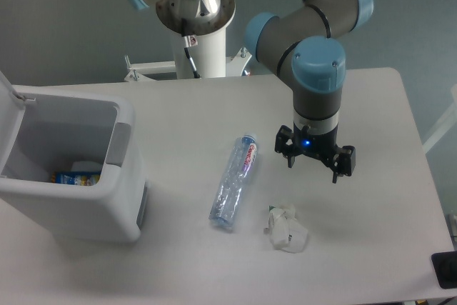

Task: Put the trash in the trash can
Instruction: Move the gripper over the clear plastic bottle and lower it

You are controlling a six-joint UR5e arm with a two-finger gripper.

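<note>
The crushed plastic bottle [234,183] lies flat near the middle of the table [371,248], its long axis running from the front toward the back edge, tilted slightly right at the far end. Its red-and-white label sits near that far end. Just to its right and closer to the front edge rests the crumpled white paper wad [287,228], apart from the bottle.

The trash can [78,176] stands at the table's left edge, its lid [8,91] swung up and back, a grey panel on the side that faces the bottle. Something blue and white lies inside it at the bottom.

The gripper [315,166] hangs above the table to the right of the bottle and behind the wad, fingers spread apart and holding nothing. A blue light glows on its body.
</note>
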